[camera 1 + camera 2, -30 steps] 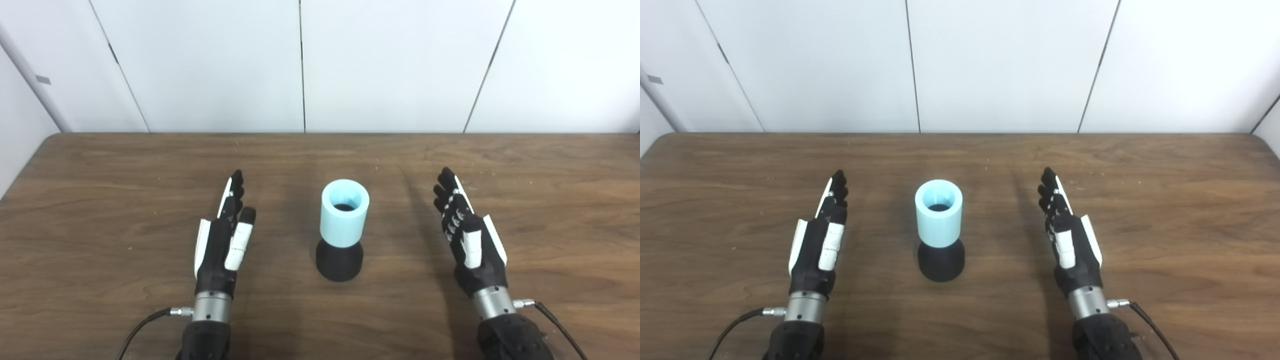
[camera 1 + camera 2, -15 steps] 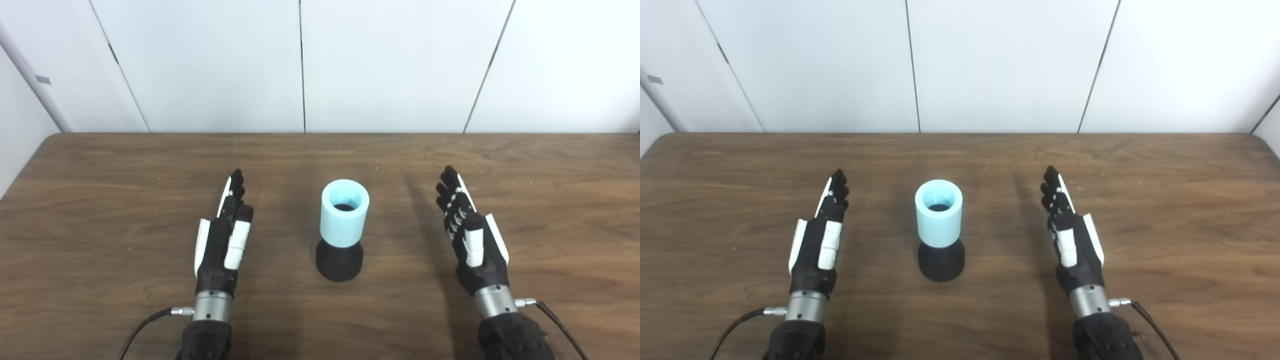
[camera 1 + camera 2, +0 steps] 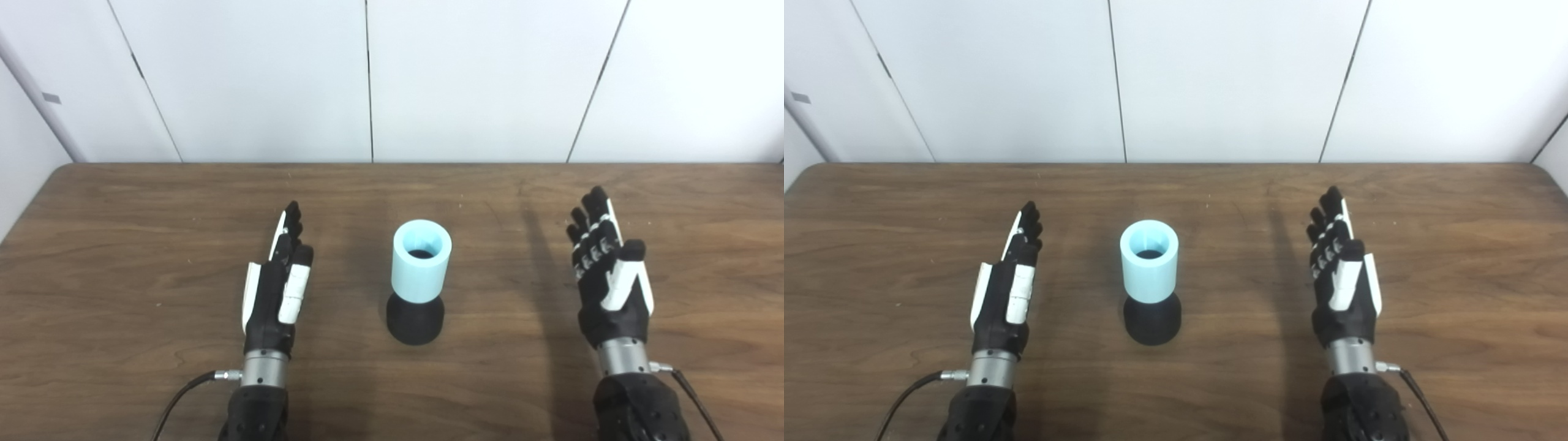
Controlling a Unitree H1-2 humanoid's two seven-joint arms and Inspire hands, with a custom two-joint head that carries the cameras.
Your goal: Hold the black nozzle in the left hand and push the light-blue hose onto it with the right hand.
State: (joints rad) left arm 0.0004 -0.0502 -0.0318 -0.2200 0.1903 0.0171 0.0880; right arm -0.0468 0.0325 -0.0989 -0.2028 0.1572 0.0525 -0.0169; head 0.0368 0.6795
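A light-blue hose piece [image 3: 421, 260], a short open cylinder, stands upright on top of the black nozzle [image 3: 416, 320] in the middle of the wooden table [image 3: 122, 202]. Only the nozzle's flared base shows below the blue piece. My left hand [image 3: 277, 288] hovers to the left of them, open, fingers straight and pointing away from me. On the other side my right hand [image 3: 609, 275] is open too, a wide gap from the hose, palm turned inward. Neither hand touches anything.
White wall panels [image 3: 367, 79] stand behind the table's far edge. A cable [image 3: 184, 392] runs from the left wrist and another cable [image 3: 689, 392] from the right wrist.
My right hand has moved right and a little away from the hose, rising slightly. My left hand has edged forward. Hose and nozzle have not moved.
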